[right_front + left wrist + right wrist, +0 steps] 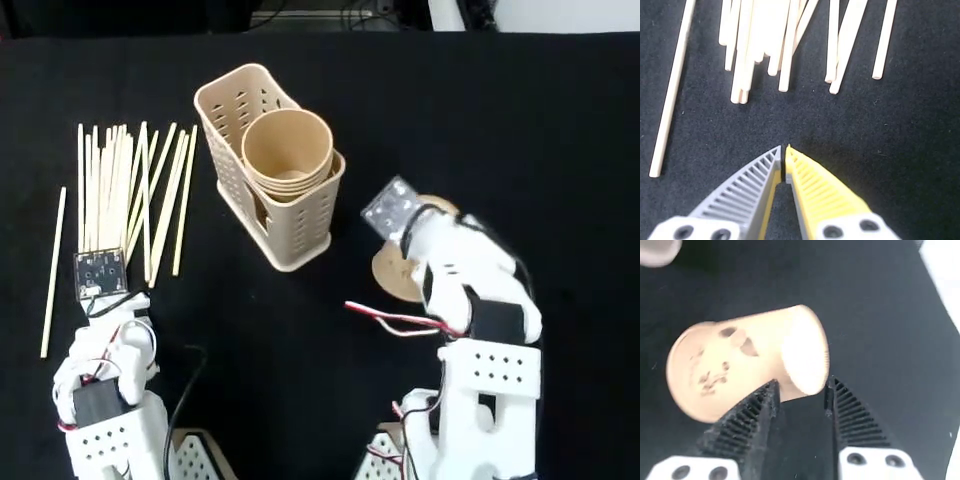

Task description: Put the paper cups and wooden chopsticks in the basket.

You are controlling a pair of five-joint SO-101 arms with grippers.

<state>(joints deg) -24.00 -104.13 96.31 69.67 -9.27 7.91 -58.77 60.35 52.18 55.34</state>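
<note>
I'm holding my right gripper (802, 386) spread open at one end of a paper cup (740, 370) that's lying on its side at centre right, probably lining up a grasp. My left gripper (784, 150) is pinched shut on nothing, hovering just short of the chopsticks (130, 190) fanned at upper left. The basket (290, 240), upper centre, is already carrying stacked cups (287, 145).
</note>
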